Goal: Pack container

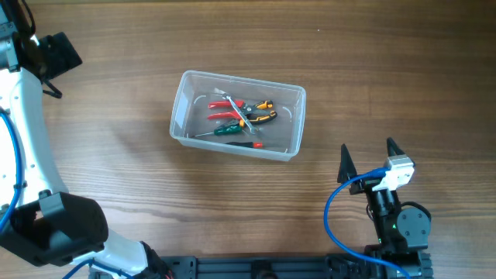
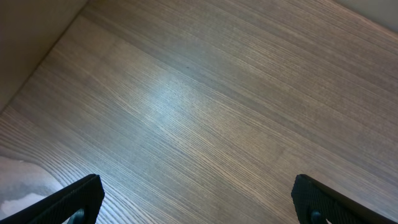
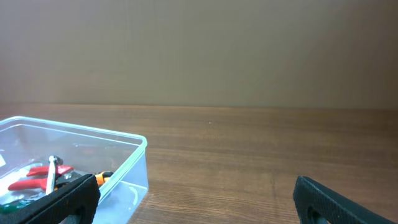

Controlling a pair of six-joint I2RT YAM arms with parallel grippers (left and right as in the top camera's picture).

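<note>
- The container, a clear translucent plastic rectangular tub with rounded corners and a thick rim, sat near the middle of the brown wood-grain table, slightly skewed.
- Inside it lay red-handled pliers, orange-and-black-handled pliers and a green-handled screwdriver, overlapping in a loose pile. A thin tool with a red end lay by the 6 o'clock wall.
- No loose tools showed on the table in any view, and no lid was visible.
- The right gripper was at about 4 o'clock from the container, well apart from it. Its black fingers were spread wide and had hold of nothing.
- The left gripper was out toward 10 o'clock, over bare wood. Its fingers were also wide apart and empty.
- Judgement: packing looked essentially done, so the step in hand was likely clearing or parking the arms.
- To do that well:
  - Keep both arms well outside the rim.
  - Move the right arm away toward 5 o'clock rather than across the tub.
  - Avoid nudging the light plastic wall, which would probably slide easily.
  - Check the pile sits below the rim.
</note>
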